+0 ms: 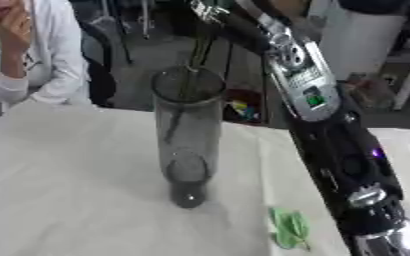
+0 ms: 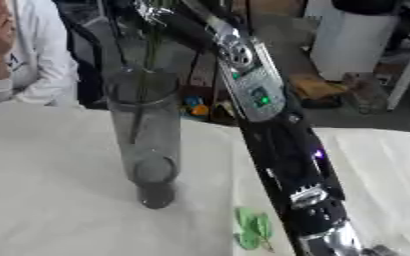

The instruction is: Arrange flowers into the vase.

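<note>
A tall clear glass vase (image 1: 187, 145) stands upright on the white-clothed table (image 1: 60, 190). A thin dark green flower stem (image 1: 194, 60) runs down through the vase's mouth, its lower end inside the glass. My right arm (image 1: 331, 145) stretches from the lower right up over the vase. My right hand (image 2: 152, 12) shows at the top edge directly above the vase's mouth, fingers closed on the stem's upper part; the bloom is out of view. My left hand is nowhere in sight.
A small sprig of green leaves (image 1: 289, 228) lies on the cloth near the front, right of the vase. Just behind the vase runs the table's far edge. A person in white (image 1: 42, 50) sits beyond the far left corner. A white bin (image 1: 362, 35) stands at the back right.
</note>
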